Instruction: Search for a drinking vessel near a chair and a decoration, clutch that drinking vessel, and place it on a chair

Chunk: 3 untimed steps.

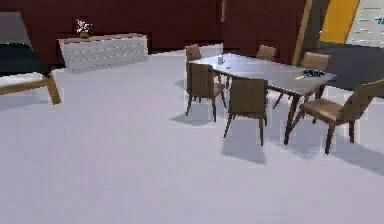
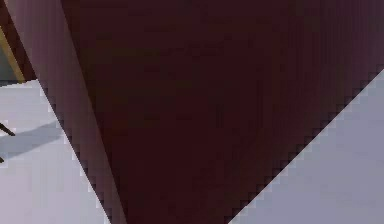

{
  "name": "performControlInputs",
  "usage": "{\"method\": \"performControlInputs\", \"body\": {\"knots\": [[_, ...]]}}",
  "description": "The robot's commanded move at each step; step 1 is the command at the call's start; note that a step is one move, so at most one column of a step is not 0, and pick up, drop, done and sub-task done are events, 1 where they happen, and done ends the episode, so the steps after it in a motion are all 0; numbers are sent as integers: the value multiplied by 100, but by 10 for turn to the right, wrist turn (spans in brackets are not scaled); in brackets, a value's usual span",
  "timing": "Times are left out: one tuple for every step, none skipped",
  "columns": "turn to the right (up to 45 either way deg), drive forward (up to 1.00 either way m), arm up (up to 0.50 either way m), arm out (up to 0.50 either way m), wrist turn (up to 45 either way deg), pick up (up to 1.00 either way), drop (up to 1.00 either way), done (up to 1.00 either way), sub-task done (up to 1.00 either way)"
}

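Note:
In the forward view a grey dining table [image 1: 262, 72] stands at the right, ringed by several brown wooden chairs, one [image 1: 247, 105] at its near side and another [image 1: 344, 108] at the right. A small pale object [image 1: 220, 60] that may be a cup sits on the tabletop near its far left corner. A small blue-green thing [image 1: 312, 73] lies toward the table's right end. A small plant-like decoration [image 1: 83, 29] stands on a white sideboard [image 1: 104, 50] by the back wall.
A bed [image 1: 22, 62] with a dark mattress and wooden frame sits at the forward view's left. Open pale floor [image 1: 120, 150] spreads ahead. A dark red wall [image 2: 210, 100] looms close in the arm side view, with floor [image 2: 40, 170] at its lower left.

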Motion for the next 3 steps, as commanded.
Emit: {"method": "performControlInputs", "body": {"knots": [[30, 0, 0, 0, 0, 0, 0, 0, 0], [-450, 0, 0, 0, 0, 0, 0, 0, 0], [-300, 0, 0, 0, 0, 0, 0, 0, 0]]}}
